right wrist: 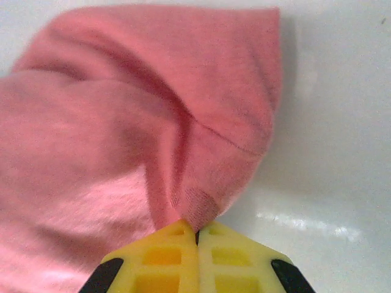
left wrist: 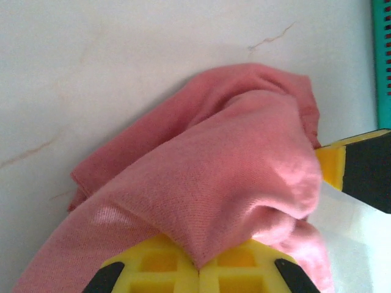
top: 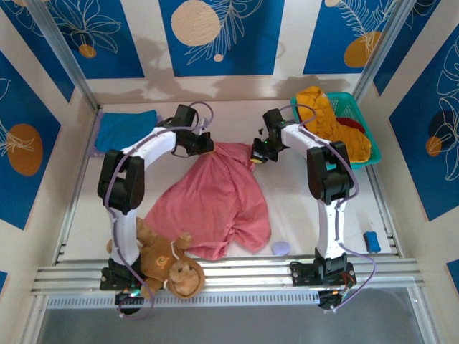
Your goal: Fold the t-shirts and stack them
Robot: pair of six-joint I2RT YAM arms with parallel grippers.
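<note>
So the left claw (left wrist: 198,267) and right claw (right wrist: 197,235) are both clamped onto the far edge of the salmon-pink t-shirt (top: 215,193).

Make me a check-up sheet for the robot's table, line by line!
Surface: white table.
Job's things: large salmon-pink cloth t-shirt spread mid-table; blue cloth t-shirt far left; mustard-yellow shirt and dark red shirt in teal plastic mesh basket.
Clutter: brown plush monkey near left base; small lilac object; small blue object.
Grippers: left gripper and right gripper both shut on the pink t-shirt's far edge.
Cables: lilac cables along both arms.
Surroundings: blue leaf-patterned wall panels.
</note>
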